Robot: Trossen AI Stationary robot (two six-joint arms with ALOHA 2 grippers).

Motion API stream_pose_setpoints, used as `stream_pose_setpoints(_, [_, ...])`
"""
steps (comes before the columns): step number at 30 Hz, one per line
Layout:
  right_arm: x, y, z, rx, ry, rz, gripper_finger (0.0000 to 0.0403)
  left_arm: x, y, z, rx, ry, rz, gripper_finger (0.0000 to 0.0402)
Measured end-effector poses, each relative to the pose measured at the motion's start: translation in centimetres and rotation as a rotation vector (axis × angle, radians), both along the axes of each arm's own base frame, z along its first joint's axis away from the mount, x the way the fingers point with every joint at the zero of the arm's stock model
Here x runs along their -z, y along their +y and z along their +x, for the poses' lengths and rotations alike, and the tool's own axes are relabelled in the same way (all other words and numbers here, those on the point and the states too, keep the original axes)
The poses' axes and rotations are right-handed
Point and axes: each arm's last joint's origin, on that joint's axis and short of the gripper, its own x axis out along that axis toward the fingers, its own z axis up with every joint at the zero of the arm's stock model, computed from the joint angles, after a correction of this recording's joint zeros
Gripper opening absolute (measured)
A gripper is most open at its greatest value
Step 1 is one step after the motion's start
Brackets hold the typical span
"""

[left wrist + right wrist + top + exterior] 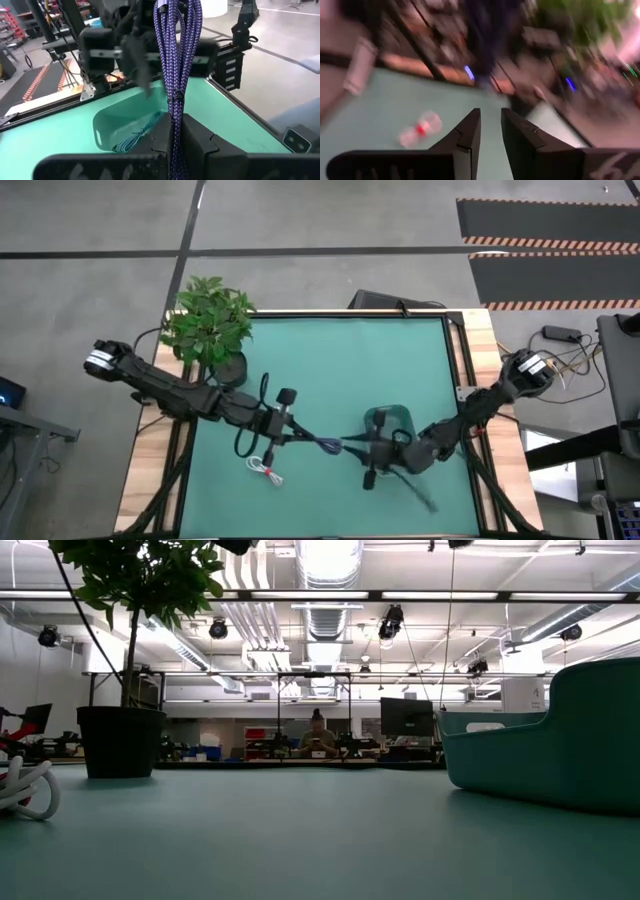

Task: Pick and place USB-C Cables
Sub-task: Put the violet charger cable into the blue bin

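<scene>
My left gripper [300,438] is above the table's middle, shut on the navy blue cable bundle [328,444]. The bundle sticks out toward my right gripper [362,450], which faces it from the right, beside the teal bin [392,418]. In the right wrist view my right gripper [491,127] is narrowly open with nothing between its fingers. The white cable with a red tie [265,470] lies flat on the mat nearer the near edge, also in the right wrist view [420,130] and the low view [25,790]. A thin braided cable [139,136] lies inside the bin [107,127]. My left gripper pinches the navy blue bundle [175,107] between its two fingers, with several strands side by side running along the fingers. The bundle reaches out past the fingertips [197,137] toward the right arm. It appears lifted clear of the mat.
A potted plant [210,325] stands at the far left corner, its pot [120,740] showing in the low view. The bin's wall [560,735] rises on the right of the low view. Wooden rails border the green mat [340,360]. People sit far off in the room.
</scene>
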Motion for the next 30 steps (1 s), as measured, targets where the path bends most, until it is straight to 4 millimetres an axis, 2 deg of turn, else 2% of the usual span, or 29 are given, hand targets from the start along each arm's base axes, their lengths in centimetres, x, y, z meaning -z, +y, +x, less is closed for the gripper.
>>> stream_pose_setpoints(3, [-0.1,-0.6,-0.9,-0.135,-0.195,0.007,0.0068,0.1,0.1,0.0,-0.038,-0.026,-0.002,0.0011])
stream_pose_setpoints(6, [0.3,-1.6,-1.6,-0.17,-0.287,-0.005,0.0068,0.1,0.3,0.0,-0.082,-0.036,0.002,0.0011])
stream_pose_setpoints(11, [0.3,-2.5,-1.1,-0.159,-0.297,-0.007,0.0085,0.1,0.4,0.0,-0.128,-0.051,0.005,0.0011])
stream_pose_setpoints(20, [-0.6,-4.0,0.4,-0.094,-0.301,0.003,0.018,-0.2,0.5,0.1,-0.129,-0.083,0.016,0.0011])
stream_pose_setpoints(23, [-0.5,-4.8,0.9,-0.118,-0.306,0.024,0.0203,-0.3,0.5,0.1,-0.13,-0.1,0.012,0.0011])
stream_pose_setpoints(27, [-0.7,-5.8,1.4,-0.216,-0.333,0.047,0.0214,-0.3,0.5,0.1,-0.13,-0.103,0.029,0.0011])
stream_pose_setpoints(30, [-1.0,-6.7,1.7,-0.222,-0.357,0.051,0.0214,-0.4,0.7,0.1,-0.137,-0.112,0.028,0.0011])
